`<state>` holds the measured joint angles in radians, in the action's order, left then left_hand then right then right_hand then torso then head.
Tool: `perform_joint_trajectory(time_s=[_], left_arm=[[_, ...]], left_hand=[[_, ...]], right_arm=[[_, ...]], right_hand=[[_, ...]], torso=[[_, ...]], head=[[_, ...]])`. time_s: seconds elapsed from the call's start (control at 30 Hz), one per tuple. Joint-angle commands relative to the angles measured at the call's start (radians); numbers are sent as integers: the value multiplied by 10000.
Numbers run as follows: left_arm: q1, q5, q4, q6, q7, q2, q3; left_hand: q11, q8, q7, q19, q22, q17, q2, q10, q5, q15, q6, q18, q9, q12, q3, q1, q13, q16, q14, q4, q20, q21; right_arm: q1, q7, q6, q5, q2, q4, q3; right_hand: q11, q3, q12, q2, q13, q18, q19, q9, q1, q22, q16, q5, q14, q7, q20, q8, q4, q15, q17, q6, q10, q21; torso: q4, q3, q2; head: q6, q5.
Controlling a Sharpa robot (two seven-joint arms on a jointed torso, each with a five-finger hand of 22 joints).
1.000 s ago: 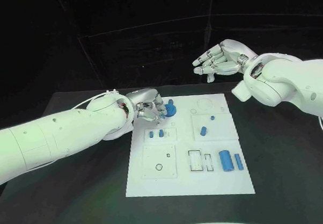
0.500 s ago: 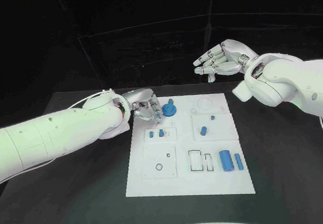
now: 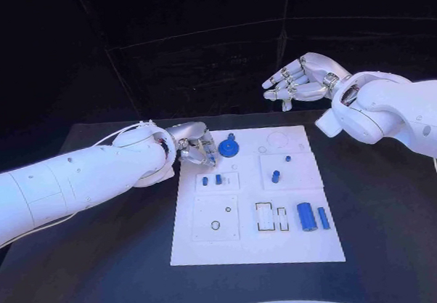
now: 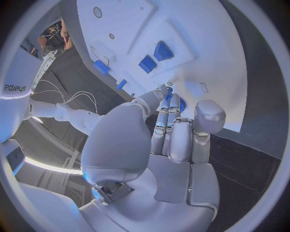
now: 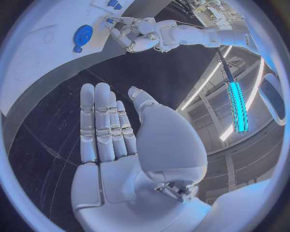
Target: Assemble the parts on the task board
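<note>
The left hand is hovering at the ten o'clock corner of the flat white rectangular task board, its silver fingers curling toward the round blue gear-like disc, which is lying on the board's far edge. In the head view the fingertips are sitting just beside the disc, pinching a small blue piece that is mostly hidden behind them in the left wrist view.

The right hand is hanging in the air at one o'clock, beyond the board's far right corner and well apart from every part. It is grasping nothing, and the right wrist view is showing its fingers lying straight and side by side.

Other parts are waiting: two small blue blocks at the board's centre-left, a small blue peg near the middle, and two blue cylinders lying at four o'clock beside empty rectangular slots.

The step in hand appears to be the placing of the small blue piece held in the left fingertips, beside the disc at the far edge. The next move is probably setting the small blue piece down and opening the left fingers.
</note>
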<state>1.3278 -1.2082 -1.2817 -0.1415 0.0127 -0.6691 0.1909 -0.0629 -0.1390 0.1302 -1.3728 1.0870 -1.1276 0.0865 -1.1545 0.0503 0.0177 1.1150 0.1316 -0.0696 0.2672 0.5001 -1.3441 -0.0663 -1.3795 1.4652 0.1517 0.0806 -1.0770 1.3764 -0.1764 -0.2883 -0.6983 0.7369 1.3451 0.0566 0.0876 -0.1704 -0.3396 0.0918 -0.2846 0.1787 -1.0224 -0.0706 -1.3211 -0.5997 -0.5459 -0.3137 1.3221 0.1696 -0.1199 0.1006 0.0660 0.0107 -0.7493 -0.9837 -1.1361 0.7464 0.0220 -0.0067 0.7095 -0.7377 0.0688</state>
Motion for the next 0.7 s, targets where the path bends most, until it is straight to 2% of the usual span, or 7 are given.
perform_joint_trajectory(time_s=[0.03, 0.7], left_arm=[[1, 66, 38, 230, -109, 36, -3], [-63, -17, 222, 476, -236, 256, 8]], left_hand=[[-18, 67, 14, 26, -7, 3, 15, -42, 22, -7, 67, -107, -1, -38, 62, 113, 0, -62, 278, -4, 52, 37], [-16, 73, 11, 34, -17, 11, 35, -48, 16, -6, 68, -104, -1, -46, 58, 134, -1, -60, 275, 0, 52, 52]], right_arm=[[20, -88, 20, -6, 0, 27, -7], [20, -85, 16, -6, 2, 47, -7]], right_hand=[[1, -40, -42, -65, 12, 33, 59, -8, -54, -16, 49, -64, -56, 7, -25, 31, 20, 31, 11, 80, 53, -42], [1, -40, -42, -65, 12, 33, 59, -8, -54, -16, 49, -64, -56, 7, -25, 31, 20, 31, 11, 80, 53, -42]], torso=[[6, -12, -6], [4, -16, -4]], head=[[6, -1], [-31, -16]])
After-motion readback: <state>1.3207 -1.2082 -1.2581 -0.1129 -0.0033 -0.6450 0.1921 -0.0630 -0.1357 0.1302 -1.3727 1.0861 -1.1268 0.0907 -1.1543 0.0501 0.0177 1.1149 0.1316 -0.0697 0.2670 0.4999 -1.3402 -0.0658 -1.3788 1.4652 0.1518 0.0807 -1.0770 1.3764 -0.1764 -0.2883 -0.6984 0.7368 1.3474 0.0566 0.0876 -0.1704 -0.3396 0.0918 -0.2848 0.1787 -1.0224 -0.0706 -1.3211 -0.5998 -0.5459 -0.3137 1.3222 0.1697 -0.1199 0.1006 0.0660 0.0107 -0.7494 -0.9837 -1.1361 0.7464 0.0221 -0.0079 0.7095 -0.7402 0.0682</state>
